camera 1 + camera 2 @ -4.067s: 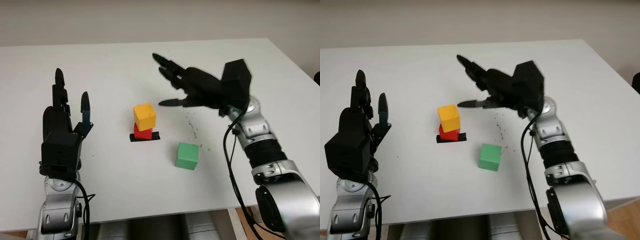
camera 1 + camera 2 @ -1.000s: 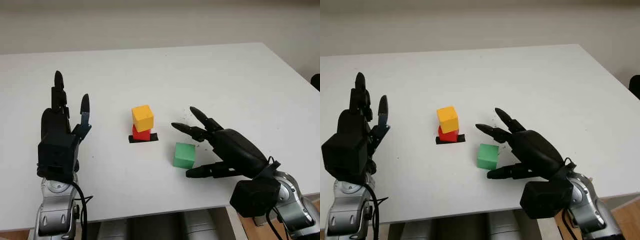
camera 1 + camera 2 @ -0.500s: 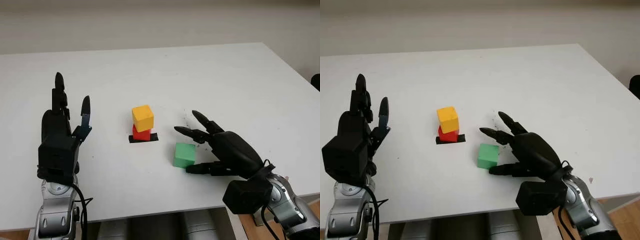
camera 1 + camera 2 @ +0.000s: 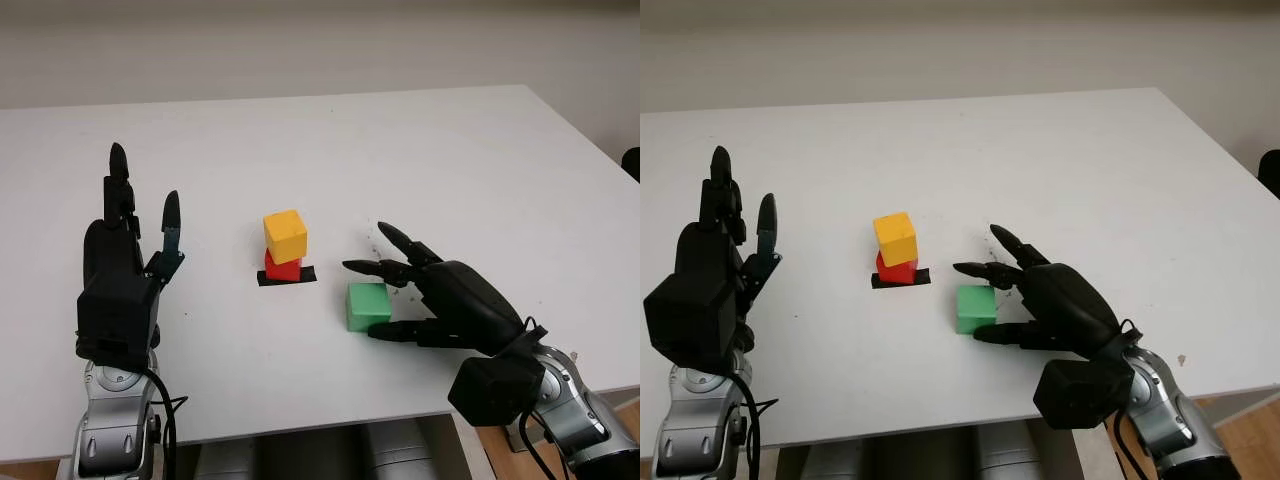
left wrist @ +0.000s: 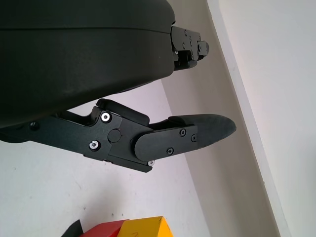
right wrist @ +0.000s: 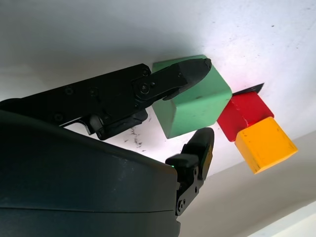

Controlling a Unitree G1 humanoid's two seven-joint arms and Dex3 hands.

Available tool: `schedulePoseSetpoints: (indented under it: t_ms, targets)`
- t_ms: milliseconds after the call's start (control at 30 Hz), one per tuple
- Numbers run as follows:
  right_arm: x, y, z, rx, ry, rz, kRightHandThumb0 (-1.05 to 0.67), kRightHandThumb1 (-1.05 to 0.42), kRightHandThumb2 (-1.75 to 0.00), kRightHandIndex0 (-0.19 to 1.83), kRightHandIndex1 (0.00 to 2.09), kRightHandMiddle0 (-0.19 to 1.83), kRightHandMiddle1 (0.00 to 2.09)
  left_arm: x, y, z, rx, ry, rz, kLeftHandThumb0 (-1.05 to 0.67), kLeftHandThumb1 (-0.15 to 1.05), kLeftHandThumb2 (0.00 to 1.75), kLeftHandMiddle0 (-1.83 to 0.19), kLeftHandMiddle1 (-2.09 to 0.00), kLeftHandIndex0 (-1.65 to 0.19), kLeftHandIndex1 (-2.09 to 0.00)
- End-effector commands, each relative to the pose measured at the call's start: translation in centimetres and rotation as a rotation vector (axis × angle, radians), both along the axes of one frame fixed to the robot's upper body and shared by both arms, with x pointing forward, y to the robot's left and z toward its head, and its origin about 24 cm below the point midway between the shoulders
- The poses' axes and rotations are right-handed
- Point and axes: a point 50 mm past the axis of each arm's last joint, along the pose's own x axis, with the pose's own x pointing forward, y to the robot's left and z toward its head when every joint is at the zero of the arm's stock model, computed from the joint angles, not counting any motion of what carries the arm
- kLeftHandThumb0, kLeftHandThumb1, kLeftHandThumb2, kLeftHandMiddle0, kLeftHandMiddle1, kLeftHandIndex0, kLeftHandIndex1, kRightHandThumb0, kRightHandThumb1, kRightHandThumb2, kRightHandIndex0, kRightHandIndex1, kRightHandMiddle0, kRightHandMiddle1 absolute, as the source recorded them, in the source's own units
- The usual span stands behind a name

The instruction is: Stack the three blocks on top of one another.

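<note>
1. We find the yellow cube-shaped block [image 4: 286, 235] seated on the red block [image 4: 283, 267], which stands on a small black patch [image 4: 287, 276] near the middle of the white worktop [image 4: 480, 160]. The yellow block sits turned a little against the red one.
2. The green cube-shaped block [image 4: 368, 306] lies on the worktop just right of and nearer than that pair, apart from it.
3. The right hand [image 4: 440, 300] is at the green block's right side. Its fingers are curled round the block: one fingertip [image 6: 195, 66] bears on one face and another stands just off the opposite side. We judge the grip not yet closed; the block sits on the worktop.
4. The left hand [image 4: 125, 265] is raised at the left, well apart from the blocks, open and holding nothing.
5. Risks, in our judgement:
   - Closing with one finger first may push or twist the green block, giving a skewed hold.
   - The two-block stack is near; a sweeping finger or a carried block could topple it.
   - The yellow top is already rotated, so an off-centre placing may slide off.
</note>
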Motion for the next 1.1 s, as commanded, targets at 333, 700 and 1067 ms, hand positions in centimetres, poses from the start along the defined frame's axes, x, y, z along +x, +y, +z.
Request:
schedulePoseSetpoints:
  t_ms: [333, 700, 1067]
  targets:
    - [0.04, 0.4, -0.69, 0.085, -0.001, 0.011, -0.31, -1.05, -0.11, 0.18, 0.07, 0.04, 1.6, -0.05, -0.22, 0.23, -0.009, -0.017, 0.009, -0.63, 1.05, 0.6, 0.02, -0.05, 0.02, -0.05]
    - [0.3, -0.1, -0.19, 0.042, -0.013, -0.009, -0.31, -1.05, -0.12, 0.15, 0.05, 0.02, 1.55, -0.2, -0.14, 0.23, -0.006, -0.012, 0.007, -0.61, 1.05, 0.58, 0.03, -0.05, 0.03, -0.05]
    - [0.33, -0.14, 0.0, 0.124, 0.016, 0.0, -0.3, -1.05, -0.12, 0.17, 0.06, 0.03, 1.52, -0.12, -0.14, 0.23, -0.009, -0.008, 0.003, -0.61, 1.05, 0.57, 0.02, -0.06, 0.03, -0.05]
